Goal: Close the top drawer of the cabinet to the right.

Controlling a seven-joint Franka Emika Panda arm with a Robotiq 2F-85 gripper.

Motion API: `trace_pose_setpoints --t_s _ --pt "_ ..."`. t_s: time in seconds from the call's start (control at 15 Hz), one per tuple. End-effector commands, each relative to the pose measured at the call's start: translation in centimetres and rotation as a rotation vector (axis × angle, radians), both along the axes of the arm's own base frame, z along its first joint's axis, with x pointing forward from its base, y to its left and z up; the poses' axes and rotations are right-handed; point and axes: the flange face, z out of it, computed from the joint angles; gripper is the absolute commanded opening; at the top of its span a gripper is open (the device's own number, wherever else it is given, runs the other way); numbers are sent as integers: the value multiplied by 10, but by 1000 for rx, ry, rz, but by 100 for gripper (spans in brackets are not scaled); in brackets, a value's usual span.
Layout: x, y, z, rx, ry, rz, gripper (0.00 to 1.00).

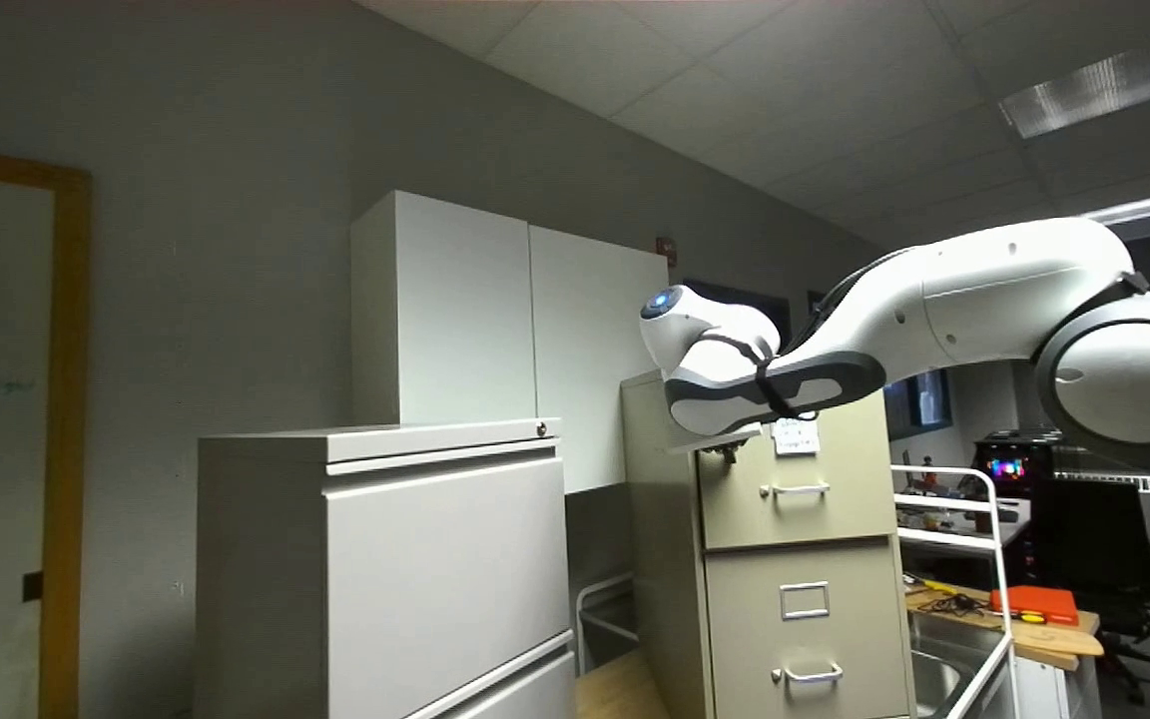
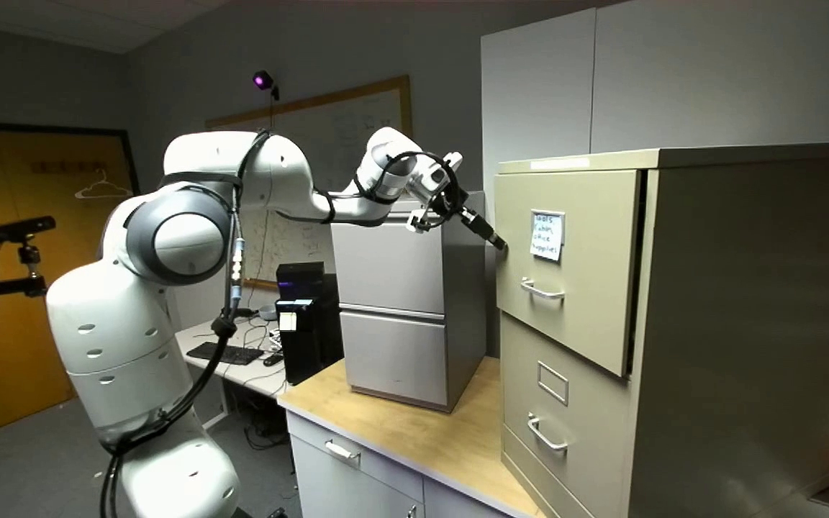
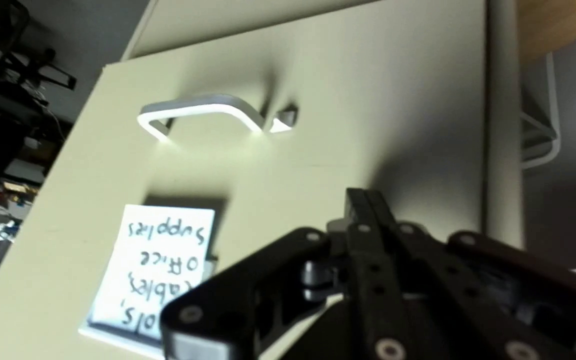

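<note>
Jaws pressed together; top drawer [image 2: 591, 270] juts from the cabinet [image 2: 753, 316], long axis seemingly running inward.

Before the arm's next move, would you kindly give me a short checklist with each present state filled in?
1. Rectangular beige metal top drawer fully shut: not ok; its front stands out slightly from the tall beige metal filing cabinet.
2. Black two-fingered tool closed: ok.
3. Tool end clear of the curved silver metal handle and rectangular white paper label: ok.
4. Tool end centred on the front: not ok; it sits near one side edge.
5. Tool touching the front: cannot tell.
6. Beige metal lower drawer shut: ok; looks flush.
</note>
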Motion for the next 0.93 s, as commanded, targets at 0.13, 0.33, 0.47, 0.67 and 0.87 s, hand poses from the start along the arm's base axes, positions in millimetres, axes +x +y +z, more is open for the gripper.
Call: trace_pose_setpoints --t_s 0.13,0.33,0.47,0.67,0.87 --pt "-25 91 0 -184 -189 180 0" --pt "-35 114 -5 -303 -312 213 0" --pt "-45 123 -9 -381 -400 200 0" --pt "-55 114 -22 -469 -471 135 0" --pt "-60 88 -41 -482 -463 69 0"
